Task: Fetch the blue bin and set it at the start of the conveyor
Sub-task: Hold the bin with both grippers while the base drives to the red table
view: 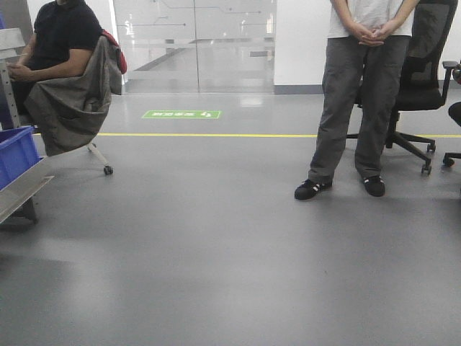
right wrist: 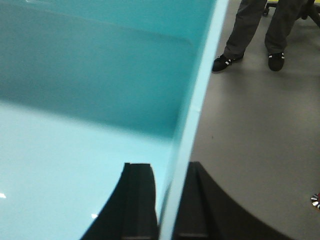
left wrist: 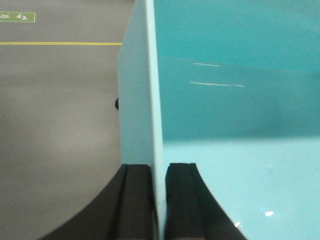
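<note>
Gripping the blue bin [left wrist: 225,100] by opposite walls: left gripper [left wrist: 159,170] and right gripper [right wrist: 167,167] each straddling a rim, clamped.

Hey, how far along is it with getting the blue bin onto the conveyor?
Picking up looks done: the left gripper and right gripper each pinch a wall of the blue bin, one finger inside, one outside. In hand seems to be the carry, with grey floor ahead. Left: reaching the conveyor, which no view shows, and setting the bin down.
</note>
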Robot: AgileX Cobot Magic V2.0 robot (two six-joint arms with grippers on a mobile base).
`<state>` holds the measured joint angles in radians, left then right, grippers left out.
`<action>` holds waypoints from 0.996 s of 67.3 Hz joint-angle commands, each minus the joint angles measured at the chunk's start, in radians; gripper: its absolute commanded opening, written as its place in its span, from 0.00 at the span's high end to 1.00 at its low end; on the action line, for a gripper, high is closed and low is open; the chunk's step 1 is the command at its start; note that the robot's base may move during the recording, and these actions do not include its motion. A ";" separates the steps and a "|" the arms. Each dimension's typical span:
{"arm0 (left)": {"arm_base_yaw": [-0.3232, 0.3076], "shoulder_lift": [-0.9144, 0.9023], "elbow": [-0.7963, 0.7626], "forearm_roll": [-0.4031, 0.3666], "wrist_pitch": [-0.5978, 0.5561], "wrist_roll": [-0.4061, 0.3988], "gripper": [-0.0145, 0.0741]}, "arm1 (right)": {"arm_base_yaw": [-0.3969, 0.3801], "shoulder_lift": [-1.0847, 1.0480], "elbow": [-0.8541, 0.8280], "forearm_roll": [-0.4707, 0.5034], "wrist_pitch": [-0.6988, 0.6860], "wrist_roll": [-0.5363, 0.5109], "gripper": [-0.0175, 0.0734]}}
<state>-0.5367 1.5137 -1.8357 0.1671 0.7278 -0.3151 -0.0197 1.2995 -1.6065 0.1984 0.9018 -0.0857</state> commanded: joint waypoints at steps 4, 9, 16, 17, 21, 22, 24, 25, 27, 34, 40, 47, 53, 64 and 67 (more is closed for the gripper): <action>-0.008 -0.013 -0.016 -0.046 -0.072 -0.012 0.96 | 0.003 -0.004 -0.008 0.017 -0.048 -0.027 0.97; -0.008 -0.013 -0.016 -0.046 -0.072 -0.012 0.96 | 0.003 -0.004 -0.008 0.017 -0.048 -0.027 0.97; -0.008 -0.013 -0.016 -0.046 -0.072 -0.012 0.96 | 0.003 -0.004 -0.008 0.017 -0.048 -0.027 0.97; -0.008 -0.013 -0.016 -0.046 -0.072 -0.012 0.96 | 0.003 -0.004 -0.008 0.017 -0.048 -0.027 0.97; -0.008 -0.013 -0.016 -0.046 -0.072 -0.012 0.96 | 0.003 -0.004 -0.008 0.017 -0.049 -0.027 0.97; -0.008 -0.013 -0.016 -0.046 -0.072 -0.012 0.96 | 0.003 -0.004 -0.008 0.017 -0.049 -0.027 0.97; -0.008 -0.013 -0.016 -0.046 -0.072 -0.012 0.96 | 0.003 -0.004 -0.008 0.017 -0.050 -0.027 0.97; -0.008 -0.013 -0.016 -0.046 -0.072 -0.012 0.96 | 0.003 -0.004 -0.008 0.017 -0.050 -0.027 0.97; -0.008 -0.013 -0.016 -0.046 -0.072 -0.012 0.96 | 0.003 -0.004 -0.008 0.017 -0.050 -0.027 0.97; -0.008 -0.013 -0.016 -0.046 -0.072 -0.012 0.96 | 0.003 -0.004 -0.008 0.017 -0.050 -0.027 0.97; -0.008 -0.013 -0.016 -0.046 -0.072 -0.012 0.96 | 0.003 -0.004 -0.008 0.017 -0.050 -0.027 0.97; -0.008 -0.013 -0.016 -0.046 -0.072 -0.012 0.96 | 0.003 -0.004 -0.008 0.017 -0.050 -0.027 0.97; -0.008 -0.013 -0.016 -0.046 -0.072 -0.012 0.96 | 0.003 -0.004 -0.008 0.017 -0.050 -0.027 0.97; -0.008 -0.013 -0.016 -0.046 -0.072 -0.012 0.96 | 0.003 -0.004 -0.008 0.017 -0.052 -0.027 0.97; -0.008 -0.013 -0.016 -0.046 -0.072 -0.012 0.96 | 0.003 -0.004 -0.008 0.017 -0.053 -0.027 0.97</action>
<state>-0.5367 1.5137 -1.8357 0.1671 0.7278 -0.3151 -0.0197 1.2995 -1.6065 0.1984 0.8979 -0.0857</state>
